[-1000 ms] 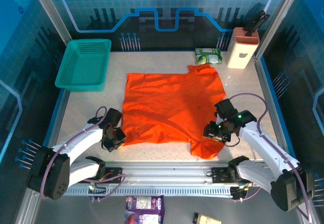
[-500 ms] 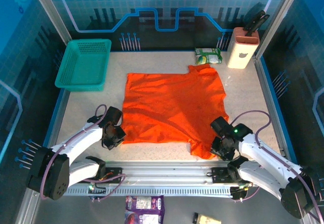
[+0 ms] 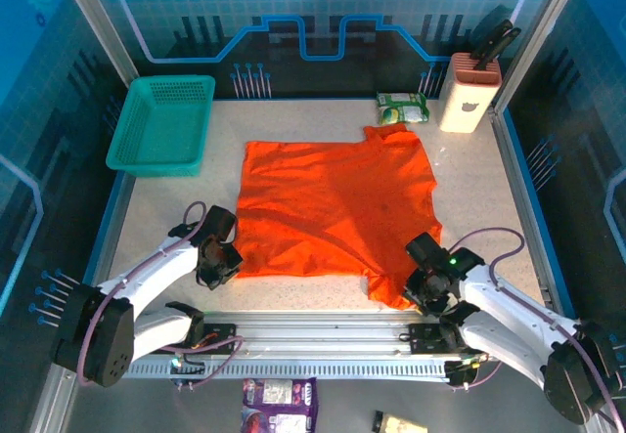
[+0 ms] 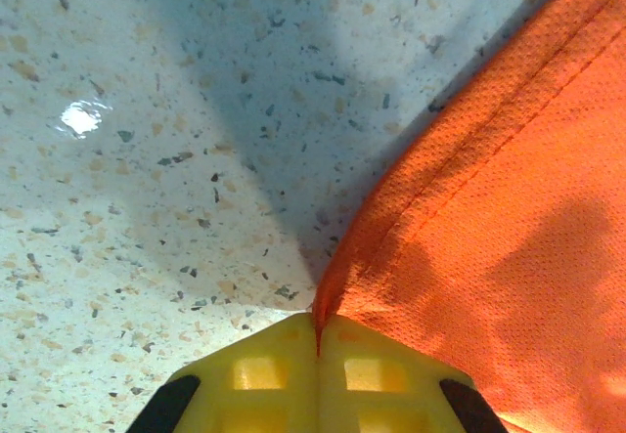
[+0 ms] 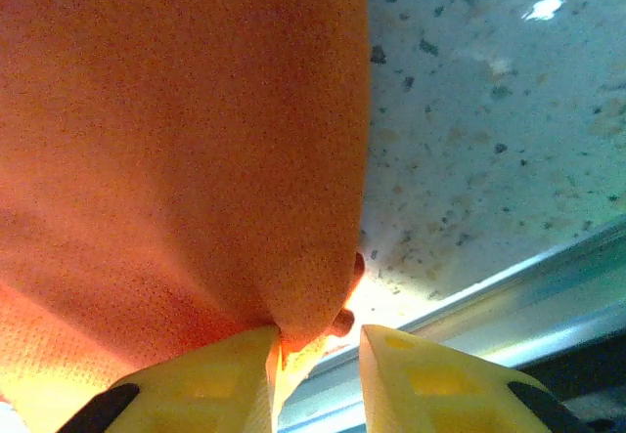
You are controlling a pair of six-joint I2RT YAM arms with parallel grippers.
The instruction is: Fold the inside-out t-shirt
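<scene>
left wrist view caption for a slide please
Left gripper shut on the edge of the orange inside-out t-shirt, which lies on the speckled table.

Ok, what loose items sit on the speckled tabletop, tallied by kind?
Bright orange cloth t-shirt: 1
Teal plastic mesh basket: 1
Green-and-white snack packet: 1
Pink-and-white upright holder: 1
Total: 4
</scene>
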